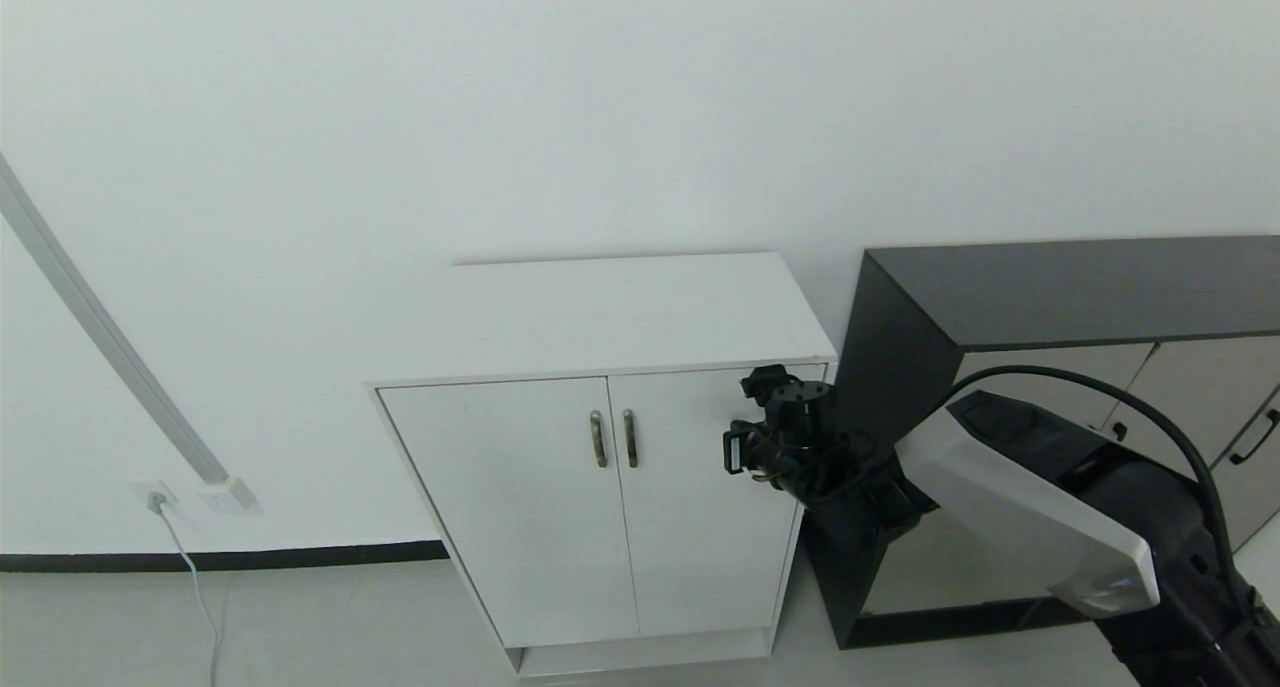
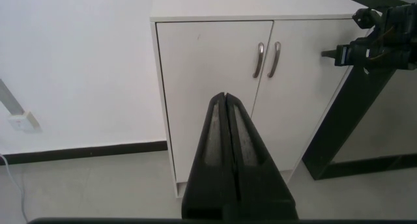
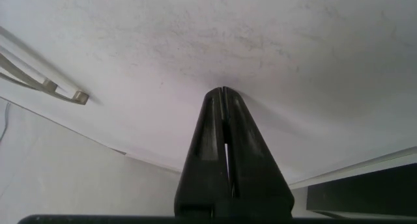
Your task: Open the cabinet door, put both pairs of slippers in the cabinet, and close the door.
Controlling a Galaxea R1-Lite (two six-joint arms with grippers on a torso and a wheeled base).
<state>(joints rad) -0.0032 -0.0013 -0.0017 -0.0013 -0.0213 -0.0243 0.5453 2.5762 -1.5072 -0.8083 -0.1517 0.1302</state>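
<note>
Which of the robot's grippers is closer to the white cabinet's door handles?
The right. The right gripper hangs in front of the right door, to the side of the handles. The left gripper is farther back, pointing at the cabinet.

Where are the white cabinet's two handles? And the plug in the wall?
left handle (image 1: 598, 439): head view, middle of its bar.
right handle (image 1: 630, 438): head view, middle of its bar.
plug (image 1: 156, 502): head view, its grey body.

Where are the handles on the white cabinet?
In the head view, the two handles sit side by side at the middle of the white cabinet front, left of the right gripper.
</note>
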